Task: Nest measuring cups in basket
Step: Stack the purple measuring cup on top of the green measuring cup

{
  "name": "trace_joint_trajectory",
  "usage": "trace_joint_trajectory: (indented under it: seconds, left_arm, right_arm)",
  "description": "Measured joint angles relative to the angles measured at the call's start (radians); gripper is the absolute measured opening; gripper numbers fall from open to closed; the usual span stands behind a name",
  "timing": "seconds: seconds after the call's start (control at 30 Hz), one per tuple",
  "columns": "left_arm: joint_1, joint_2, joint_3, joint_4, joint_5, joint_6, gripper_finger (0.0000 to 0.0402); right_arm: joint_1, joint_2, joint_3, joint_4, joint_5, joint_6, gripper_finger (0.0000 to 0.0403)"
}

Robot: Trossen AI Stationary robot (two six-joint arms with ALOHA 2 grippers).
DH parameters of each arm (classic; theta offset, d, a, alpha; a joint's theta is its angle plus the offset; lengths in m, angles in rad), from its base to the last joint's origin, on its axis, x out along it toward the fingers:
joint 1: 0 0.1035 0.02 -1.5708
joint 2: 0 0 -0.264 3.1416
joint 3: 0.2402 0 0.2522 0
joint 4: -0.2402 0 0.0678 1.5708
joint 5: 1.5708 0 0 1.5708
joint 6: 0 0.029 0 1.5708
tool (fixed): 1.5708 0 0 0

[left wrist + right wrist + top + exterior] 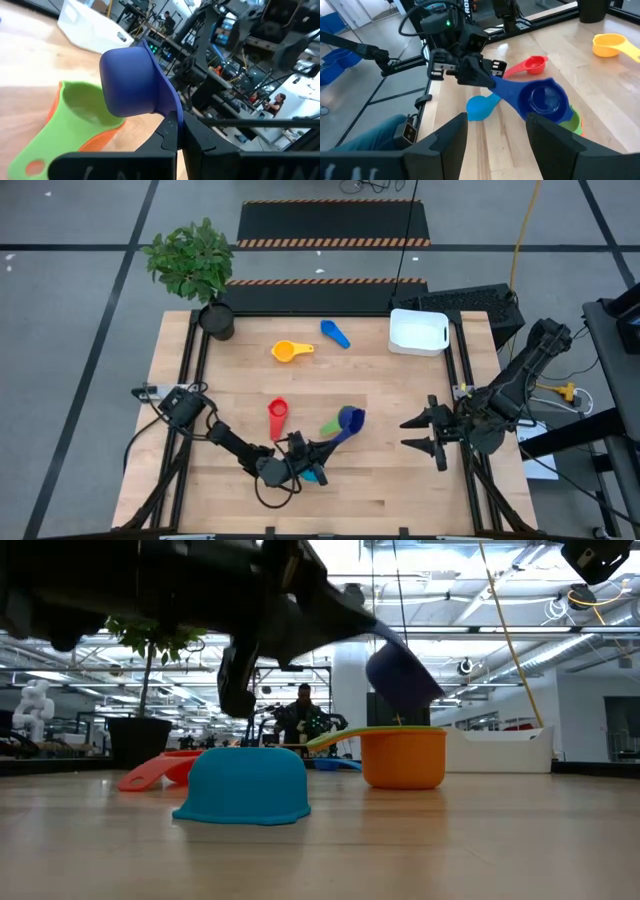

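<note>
My left gripper is shut on the handle of a dark blue measuring cup, which it holds above the green cup. The green cup sits nested in the orange cup. A light blue cup rests upside down on its rim beside that gripper. The red cup lies to the left. The yellow cup and a mid blue cup lie farther back. The white basket stands at the far right. My right gripper waits open at the right edge. My left gripper pinches the dark blue cup's flat handle between its two fingers. The fingers lie along the handle and come from the table's left, nearly level. The cup is lifted clear and tilted, its bowl hanging over the green cup.
A dark round plant pot with a leafy plant stands at the far left corner. Black frame rails run along the table's left and right edges. Bare wood lies between the cups and the basket. People show in the room behind the table.
</note>
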Motion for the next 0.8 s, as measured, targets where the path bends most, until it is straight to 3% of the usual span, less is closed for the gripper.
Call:
trace_joint_trajectory:
  seconds: [0.8]
  left_arm:
    - [0.035,0.016,0.000,-0.089,0.050,-0.172,0.0016]
  right_arm:
    - [0.000,0.000,0.000,-0.001,-0.005,0.004,0.0196]
